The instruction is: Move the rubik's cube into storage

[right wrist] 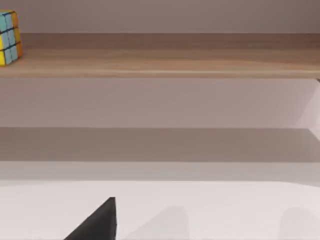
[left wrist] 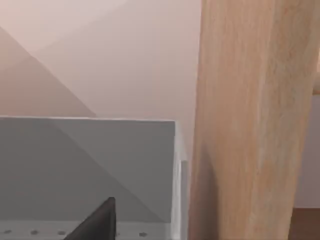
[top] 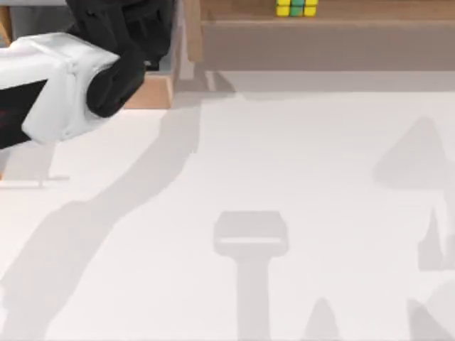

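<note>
- The rubik's cube (top: 296, 7) is a small block made of bright little squares. From above they look yellow and green.
- In the right wrist view the rubik's cube (right wrist: 9, 38) shows blue and yellow squares.
- It sits on a flat wooden shelf (top: 355, 13) at the far edge of the table. The wood is light brown with soft lines in it.
- Nothing is touching the cube. It stands flat on the board.
- The left arm (top: 64, 85) is at the top left of the table. It has a smooth white shell and a black end.
- The cube is well apart from that black end, off to its right along the shelf.
- I cannot tell how the left fingers are set.
- The left wrist view shows a thick square-edged wooden post (left wrist: 250, 120) up close and a plain grey box wall (left wrist: 90, 170) beside it.
- I also cannot tell how the right fingers are set.
- The table (top: 284, 177) is smooth and white, with soft grey shadows on it.
</note>
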`<act>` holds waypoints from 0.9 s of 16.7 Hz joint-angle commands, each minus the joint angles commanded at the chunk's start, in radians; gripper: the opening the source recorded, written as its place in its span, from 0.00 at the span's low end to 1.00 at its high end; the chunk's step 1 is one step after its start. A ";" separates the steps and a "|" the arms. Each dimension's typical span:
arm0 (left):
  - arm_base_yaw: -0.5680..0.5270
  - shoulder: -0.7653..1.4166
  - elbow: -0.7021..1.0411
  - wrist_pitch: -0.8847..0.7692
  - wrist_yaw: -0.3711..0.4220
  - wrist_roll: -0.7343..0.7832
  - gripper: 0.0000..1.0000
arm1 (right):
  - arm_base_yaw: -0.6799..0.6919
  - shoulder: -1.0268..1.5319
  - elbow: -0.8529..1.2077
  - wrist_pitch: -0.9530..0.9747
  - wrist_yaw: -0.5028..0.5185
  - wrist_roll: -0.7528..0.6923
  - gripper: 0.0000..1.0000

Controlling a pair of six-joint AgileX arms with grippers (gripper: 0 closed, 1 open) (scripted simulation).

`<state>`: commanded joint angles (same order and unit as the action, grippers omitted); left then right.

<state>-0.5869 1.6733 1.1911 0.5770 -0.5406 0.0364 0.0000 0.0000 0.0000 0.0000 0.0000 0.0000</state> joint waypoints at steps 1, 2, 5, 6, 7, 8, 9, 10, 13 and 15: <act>-0.030 0.084 0.060 0.029 -0.027 0.003 1.00 | 0.000 0.000 0.000 0.000 0.000 0.000 1.00; -0.059 0.166 0.118 0.057 -0.053 0.005 1.00 | 0.000 0.000 0.000 0.000 0.000 0.000 1.00; -0.133 0.387 0.268 0.128 -0.124 0.005 1.00 | 0.000 0.000 0.000 0.000 0.000 0.000 1.00; -0.154 0.458 0.309 0.145 -0.146 0.002 1.00 | 0.000 0.000 0.000 0.000 0.000 0.000 1.00; -0.172 0.521 0.344 0.159 -0.165 -0.001 1.00 | 0.000 0.000 0.000 0.000 0.000 0.000 1.00; -0.189 0.577 0.375 0.171 -0.183 -0.005 1.00 | 0.000 0.000 0.000 0.000 0.000 0.000 1.00; -0.203 0.625 0.401 0.181 -0.198 -0.009 1.00 | 0.000 0.000 0.000 0.000 0.000 0.000 1.00; -0.215 0.667 0.424 0.189 -0.212 -0.013 1.00 | 0.000 0.000 0.000 0.000 0.000 0.000 1.00; -0.234 0.736 0.457 0.200 -0.233 -0.021 1.00 | 0.000 0.000 0.000 0.000 0.000 0.000 1.00; -0.236 0.744 0.459 0.200 -0.234 -0.021 1.00 | 0.000 0.000 0.000 0.000 0.000 0.000 1.00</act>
<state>-0.8228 2.4170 1.6503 0.7775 -0.7748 0.0152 0.0000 0.0000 0.0000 0.0000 0.0000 0.0000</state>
